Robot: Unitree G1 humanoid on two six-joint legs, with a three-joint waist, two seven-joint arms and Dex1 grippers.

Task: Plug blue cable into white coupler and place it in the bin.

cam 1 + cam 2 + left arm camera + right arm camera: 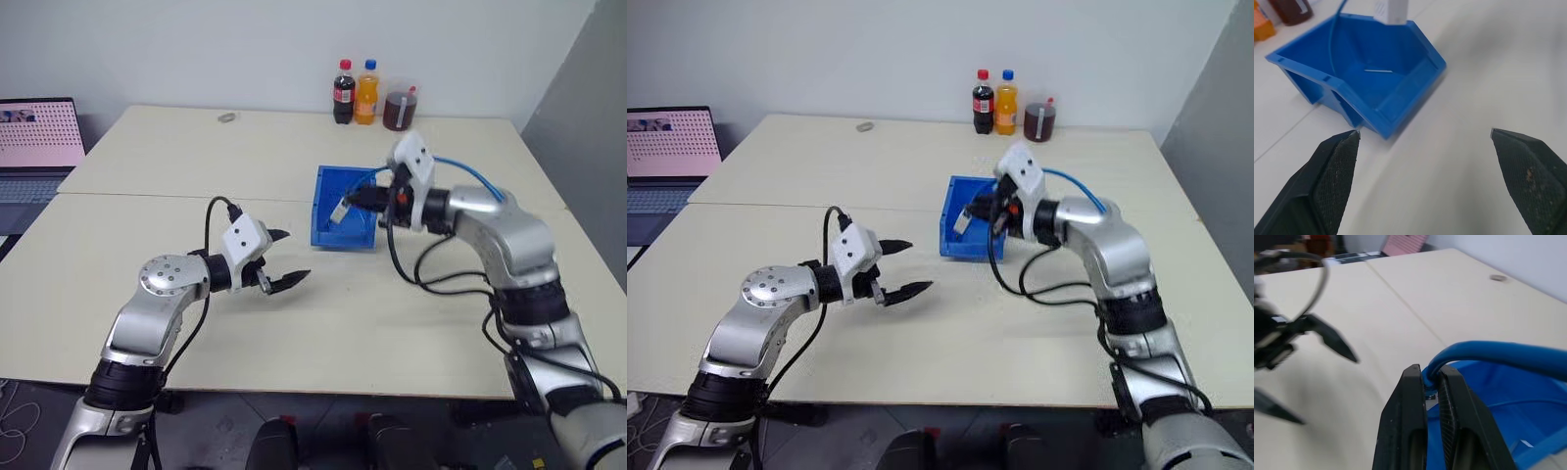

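Above the blue bin [345, 223], the white coupler [337, 211] is hanging with the blue cable [480, 178] apparently plugged into it, so the joined pair is sitting over the bin's open top rather than lying inside. The right hand [375, 199] is pinching the cable just behind its plug, fingers closed tight on it, which is letting the coupler dangle freely below the grip and point down toward the bin's floor. From that grip the cable is arching back over the right forearm, with some of its slack hanging down into the bin. The bin is resting on the pale table [196, 166] with its lower front lip turned toward the left hand. The left hand [279, 260] is hovering over bare table well short of the bin, its two black fingers spread wide and holding nothing, likely because the plugging step is done and one hand is enough for the drop. At the table's far edge, two soda bottles [354, 93] and a dark cup [400, 108] are standing, well apart from the work. A laptop [37, 147] is sitting off to the left.
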